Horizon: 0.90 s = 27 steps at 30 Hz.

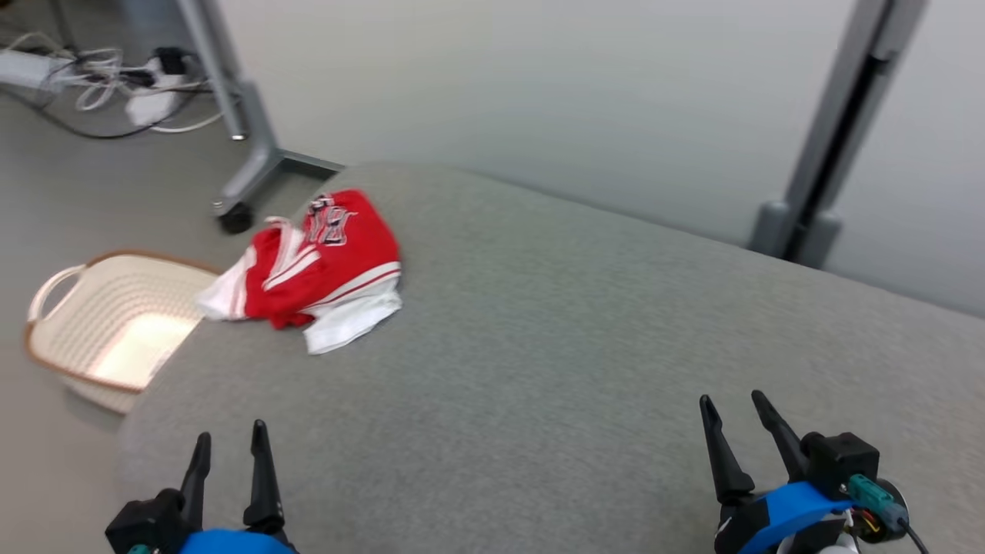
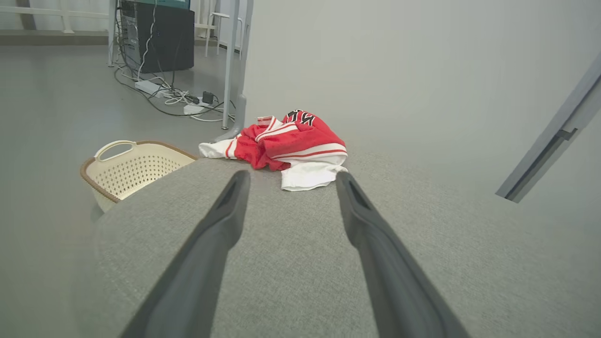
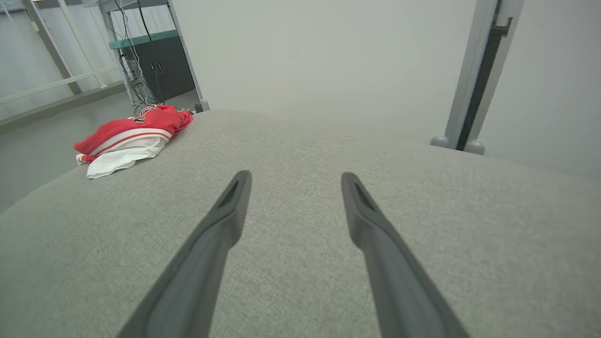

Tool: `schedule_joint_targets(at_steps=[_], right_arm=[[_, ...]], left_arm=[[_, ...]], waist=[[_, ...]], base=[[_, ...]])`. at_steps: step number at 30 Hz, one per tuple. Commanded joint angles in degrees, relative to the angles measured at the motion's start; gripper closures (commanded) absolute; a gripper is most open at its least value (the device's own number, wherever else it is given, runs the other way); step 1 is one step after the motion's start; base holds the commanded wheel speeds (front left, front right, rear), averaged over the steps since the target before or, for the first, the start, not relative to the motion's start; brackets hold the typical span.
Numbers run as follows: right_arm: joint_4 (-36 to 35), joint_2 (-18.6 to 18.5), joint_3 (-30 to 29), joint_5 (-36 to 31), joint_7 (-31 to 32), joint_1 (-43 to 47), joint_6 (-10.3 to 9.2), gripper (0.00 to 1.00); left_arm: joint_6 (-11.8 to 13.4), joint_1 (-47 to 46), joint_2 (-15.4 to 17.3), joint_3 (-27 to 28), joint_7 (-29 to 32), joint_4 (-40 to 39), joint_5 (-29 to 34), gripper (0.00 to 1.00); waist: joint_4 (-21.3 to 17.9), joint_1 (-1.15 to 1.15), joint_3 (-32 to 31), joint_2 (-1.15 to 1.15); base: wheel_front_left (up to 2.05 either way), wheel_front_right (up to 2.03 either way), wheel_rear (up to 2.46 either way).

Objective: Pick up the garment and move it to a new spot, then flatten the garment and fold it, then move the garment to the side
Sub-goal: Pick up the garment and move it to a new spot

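Matt grey woven cloth with a slightly rough grain covers the desk [image 1: 539,346]. The garment [image 1: 323,265] is thin red-and-white cloth, smooth, softly creased, with a faint sheen. The basket [image 2: 136,173] is cream perforated plastic with a brown rim, glossy where light strikes it. The left fingers [image 2: 220,225] and right fingers [image 3: 375,234] look like dark, smooth, matt plastic. The frame leg [image 1: 254,138] appears to be grey painted metal; the floor [image 1: 77,200] is smooth and dull.
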Motion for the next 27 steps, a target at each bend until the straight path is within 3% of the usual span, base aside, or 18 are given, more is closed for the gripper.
schedule_joint_targets(at_steps=[1, 7, 15, 21, 27], right_arm=[[0.2, -0.1, -0.1, 0.3, -0.2, 0.3, 0.00, 0.00], [0.9, -0.1, 1.9, 1.3, -0.2, 0.0, 0.00, 0.00], [0.8, -0.2, 3.0, 0.6, -0.2, -1.3, 0.00, 0.00], [-0.9, -0.1, 1.6, -2.5, 0.8, -2.3, 0.00, 0.00], [-5.4, -0.2, -0.9, -7.8, 3.7, -5.0, 0.00, 0.00]], left_arm=[[0.2, 0.1, 0.1, 0.3, -0.3, -0.3, -0.1, 0.00], [0.9, 2.1, 1.1, 2.8, -0.3, -1.9, -0.9, 0.00], [1.2, 3.0, 1.6, 5.6, -0.3, -3.7, -1.7, 0.00], [1.6, -2.9, 7.8, 10.3, 0.6, -7.1, -1.9, 0.00], [2.0, -15.1, 15.4, 14.4, 5.9, -10.1, -3.7, 0.00]], waist=[[2.7, 0.00, 2.2, 0.00], [7.0, 0.00, 1.5, 0.00], [6.8, 0.00, 2.3, 0.00], [4.5, 0.00, 5.6, 0.00], [1.9, 0.00, 10.5, 0.00]], base=[[0.00, 0.00, 0.00], [0.00, 0.00, 0.00], [0.00, 0.00, 0.00], [0.00, 0.00, 0.00], [0.00, 0.00, 0.00]])
